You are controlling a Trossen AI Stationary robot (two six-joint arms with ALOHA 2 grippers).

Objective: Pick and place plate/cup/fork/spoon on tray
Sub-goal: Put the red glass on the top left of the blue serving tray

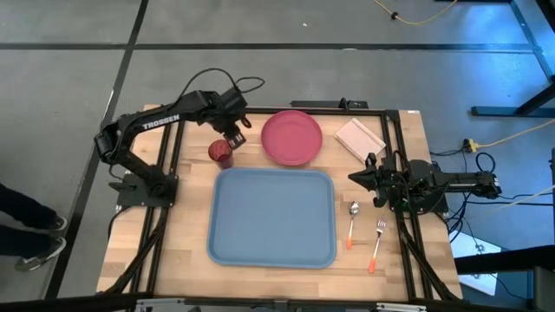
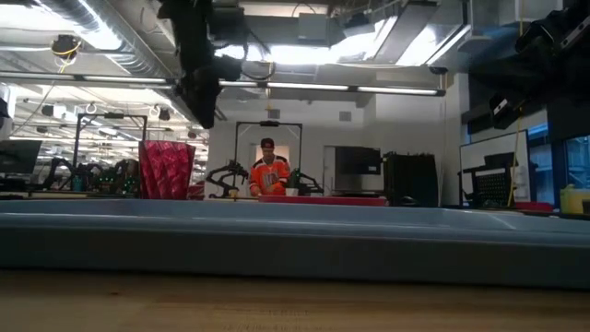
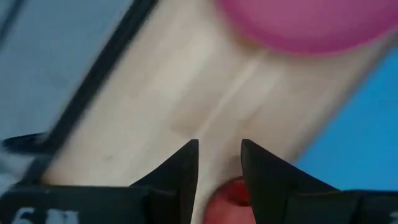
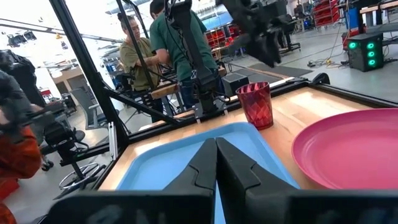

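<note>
I saw the left claw (image 1: 234,136) spread just above the cup (image 1: 220,153), upper left of the empty tray (image 1: 271,217). Plate (image 1: 291,136) sat above the tray. Spoon (image 1: 352,222) and fork (image 1: 377,243) lay right of the tray on the surface (image 1: 195,182). Right claw (image 1: 355,177) was pressed together.

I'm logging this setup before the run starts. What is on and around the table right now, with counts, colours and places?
tray: 1, light blue, table centre, nothing on it
plate: 1, pink-red, beyond the tray
cup: 1, dark red, upright, off the tray's far left corner
spoon: 1, silver bowl, orange handle, right of the tray
fork: 1, orange handle, right of the spoon
pad: 1, pale beige, right of the plate
people: at least 2, background
left claw: open, above the cup
right claw: shut, at the right edge
</note>
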